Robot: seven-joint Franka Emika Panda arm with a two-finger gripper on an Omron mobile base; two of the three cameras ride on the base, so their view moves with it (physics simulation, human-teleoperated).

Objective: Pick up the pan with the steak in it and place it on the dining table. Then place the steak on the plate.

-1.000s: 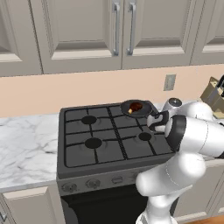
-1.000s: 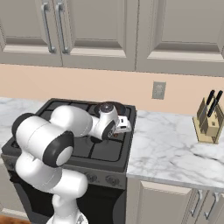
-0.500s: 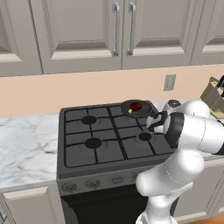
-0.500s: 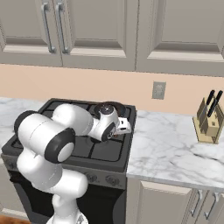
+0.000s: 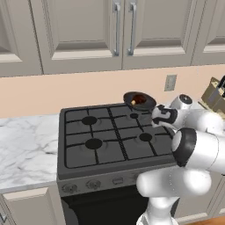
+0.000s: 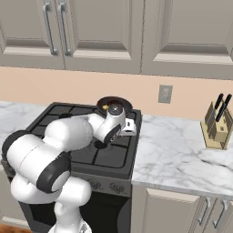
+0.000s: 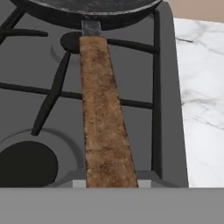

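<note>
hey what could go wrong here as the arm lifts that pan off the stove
The gripper holds the far end of the pan's long wooden handle, so the heavy bowl may droop or twist now that it is lifted. A tilt could spill the steak, which sits loose inside. The pan is at the back right of the stove, close to the wall, leaving little room to swing.

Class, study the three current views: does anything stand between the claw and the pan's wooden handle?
Nothing visible does. In the hand view the handle runs straight from the bottom edge up to the pan over the stove, with nothing across it. In the left base view the claw sits just beside the pan.
</note>
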